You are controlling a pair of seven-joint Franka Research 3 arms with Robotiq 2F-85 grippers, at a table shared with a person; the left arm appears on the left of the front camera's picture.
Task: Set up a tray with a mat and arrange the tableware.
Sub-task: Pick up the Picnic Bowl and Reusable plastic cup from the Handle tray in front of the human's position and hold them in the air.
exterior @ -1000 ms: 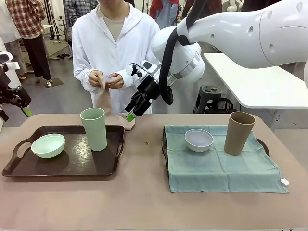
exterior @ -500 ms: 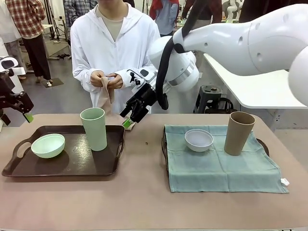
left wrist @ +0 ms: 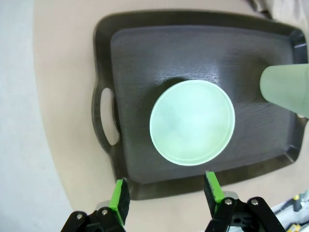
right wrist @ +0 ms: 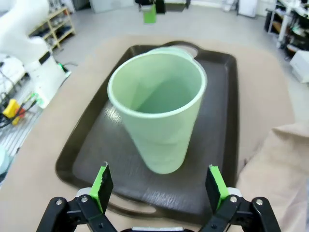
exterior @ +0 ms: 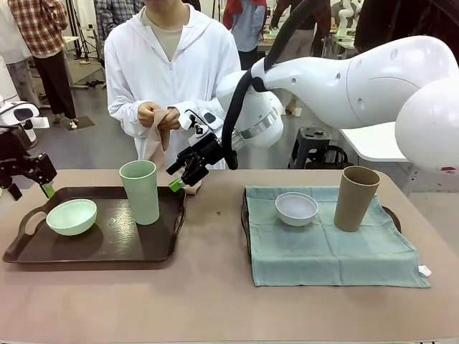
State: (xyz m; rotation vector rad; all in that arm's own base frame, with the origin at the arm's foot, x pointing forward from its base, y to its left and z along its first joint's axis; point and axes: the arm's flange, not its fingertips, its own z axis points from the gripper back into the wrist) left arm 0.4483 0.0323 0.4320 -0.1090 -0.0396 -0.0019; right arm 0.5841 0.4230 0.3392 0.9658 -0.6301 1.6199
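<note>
The pale green bowl (exterior: 71, 216) and the tall green cup (exterior: 140, 192) stand on the bare dark tray (exterior: 93, 251) at the left. On the right, a teal mat (exterior: 330, 254) covers a second tray and carries the white bowl (exterior: 296, 208) and the tall brown cup (exterior: 356, 198). My right gripper (exterior: 176, 184) has reached across and hangs open just right of the green cup (right wrist: 159, 106), its fingers (right wrist: 102, 181) wide of the cup. My left gripper (left wrist: 165, 193) hovers open at the tray's left end, near the bowl (left wrist: 192, 122).
A person at the far side holds a brown cloth (exterior: 154, 140) in both hands; part of it lies on the table behind the left tray (right wrist: 270, 164). The table's near half in front of both trays is bare.
My right gripper has moved left and down toward the green cup. The person's hands still hold the cloth at about the same height. My left gripper has shifted slightly right.
</note>
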